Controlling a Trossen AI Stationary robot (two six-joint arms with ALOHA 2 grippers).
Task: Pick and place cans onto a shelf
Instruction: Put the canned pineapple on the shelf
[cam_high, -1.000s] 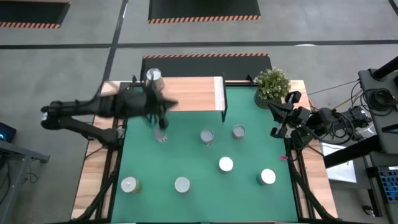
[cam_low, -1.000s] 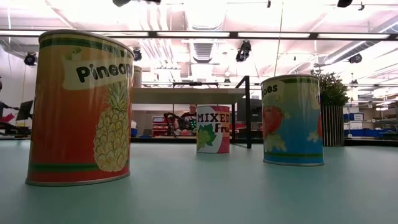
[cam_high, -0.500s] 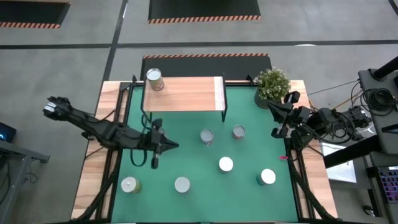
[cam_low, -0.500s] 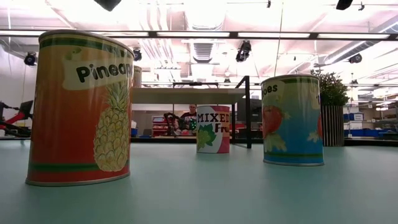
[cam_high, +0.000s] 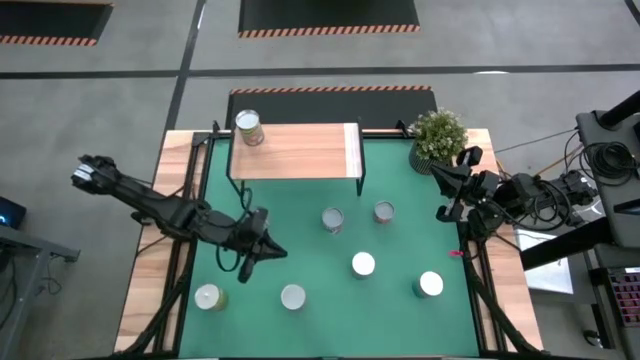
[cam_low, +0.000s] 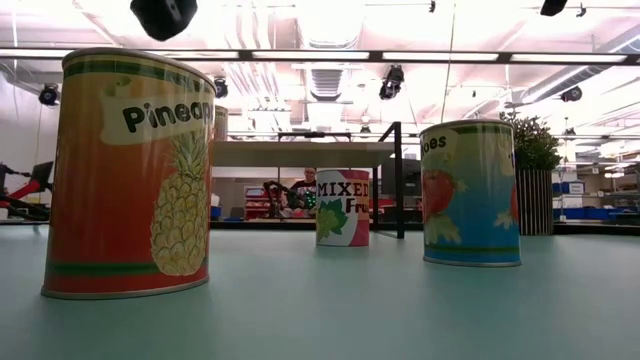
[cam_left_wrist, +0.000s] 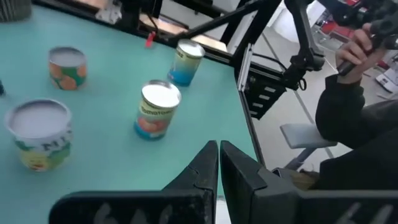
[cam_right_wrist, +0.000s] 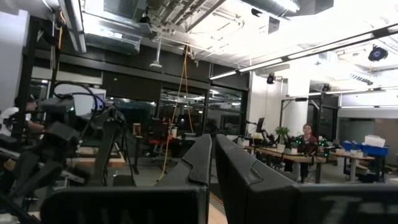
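While one can (cam_high: 248, 127) stands on the shelf's (cam_high: 300, 152) left end, six cans (cam_high: 362, 264) sit apart on the green mat (cam_high: 310, 255). Left gripper (cam_high: 268, 248) hangs over the mat, fingers pressed together and empty. Right gripper (cam_high: 441, 212) waits at the table's right edge beside the plant (cam_high: 439, 135), fingers also together.

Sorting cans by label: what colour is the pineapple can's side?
Mostly orange, with a yellow pineapple picture, on the pineapple can; the low view shows it best.
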